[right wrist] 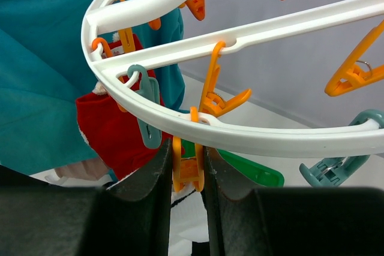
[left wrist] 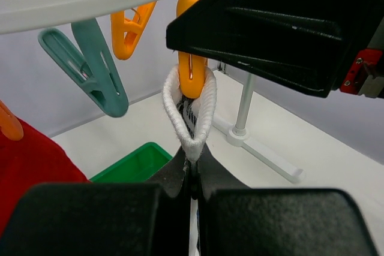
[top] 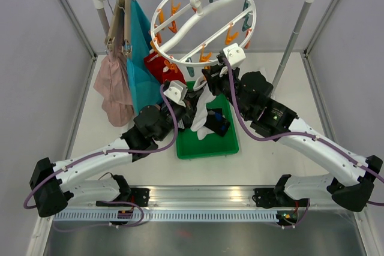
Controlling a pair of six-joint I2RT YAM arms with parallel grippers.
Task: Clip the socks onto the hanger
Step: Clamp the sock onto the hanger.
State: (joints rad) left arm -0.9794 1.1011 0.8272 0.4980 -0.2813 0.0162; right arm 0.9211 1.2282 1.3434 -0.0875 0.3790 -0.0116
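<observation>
The white round hanger (top: pixel 204 22) hangs from the rail with orange and teal clips round its rim. My right gripper (right wrist: pixel 188 160) is shut on one orange clip (right wrist: pixel 188 169) under the ring (right wrist: pixel 270 139), squeezing its handles. My left gripper (left wrist: pixel 193 157) is shut on the white cuff of a sock (left wrist: pixel 192 112) and holds it up, the cuff looped around that orange clip's tip (left wrist: pixel 192 76). A red sock (top: pixel 159 67) hangs from the hanger's left side. A dark sock (top: pixel 219 121) lies in the green bin.
The green bin (top: pixel 207 145) sits under both grippers. A teal cloth (top: pixel 141 58) and a pink garment (top: pixel 114 88) hang on slim hangers at the rail's left end. The rail's right post (top: pixel 294 40) and its white foot (left wrist: pixel 258 148) stand close by.
</observation>
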